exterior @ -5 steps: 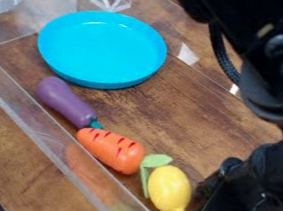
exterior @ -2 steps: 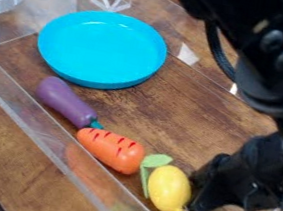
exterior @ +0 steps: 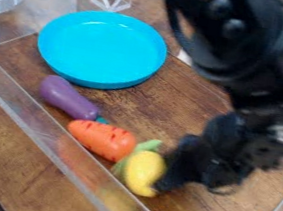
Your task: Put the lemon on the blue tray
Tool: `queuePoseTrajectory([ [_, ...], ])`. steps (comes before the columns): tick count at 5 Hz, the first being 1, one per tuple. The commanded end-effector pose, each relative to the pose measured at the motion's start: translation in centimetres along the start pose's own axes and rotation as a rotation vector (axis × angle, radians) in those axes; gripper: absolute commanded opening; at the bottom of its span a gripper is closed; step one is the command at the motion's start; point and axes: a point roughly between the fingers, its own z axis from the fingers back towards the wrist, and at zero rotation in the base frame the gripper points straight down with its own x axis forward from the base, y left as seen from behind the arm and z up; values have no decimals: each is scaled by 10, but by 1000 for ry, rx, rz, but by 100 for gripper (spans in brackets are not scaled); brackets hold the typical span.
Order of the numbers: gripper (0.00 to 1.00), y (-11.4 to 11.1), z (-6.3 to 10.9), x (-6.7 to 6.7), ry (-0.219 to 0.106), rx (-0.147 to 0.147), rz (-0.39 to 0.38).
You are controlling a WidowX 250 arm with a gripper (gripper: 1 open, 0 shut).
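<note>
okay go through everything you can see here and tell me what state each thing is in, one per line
lemon: on the table beside the carrot, at the gripper's tip, not on the tray.
blue tray: flat on the table, nothing in it.
carrot: lying on its side, next to the lemon.
eggplant: lying on its side, between tray and carrot.
gripper: shut, blurred, right against the lemon.

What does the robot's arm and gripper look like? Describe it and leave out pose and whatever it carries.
The arm is black all over, built of bulky rounded segments with a glossy sheen and round bosses at the joints. It narrows toward the gripper, also black and blocky. The picture is motion-blurred, so cables, markings and finger detail cannot be made out.
</note>
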Motion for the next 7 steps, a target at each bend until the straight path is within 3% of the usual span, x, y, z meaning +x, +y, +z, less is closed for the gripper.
queuePoseTrajectory([
  [1,0,3,11,-5,-25,50,11],
  [3,0,18,21,-7,-1,23,62],
  [4,100,18,26,-5,0,10,63],
  [5,100,8,13,-1,-2,-2,63],
  [6,0,-1,7,0,0,-11,75],
  [7,100,-1,10,8,-5,-14,70],
])
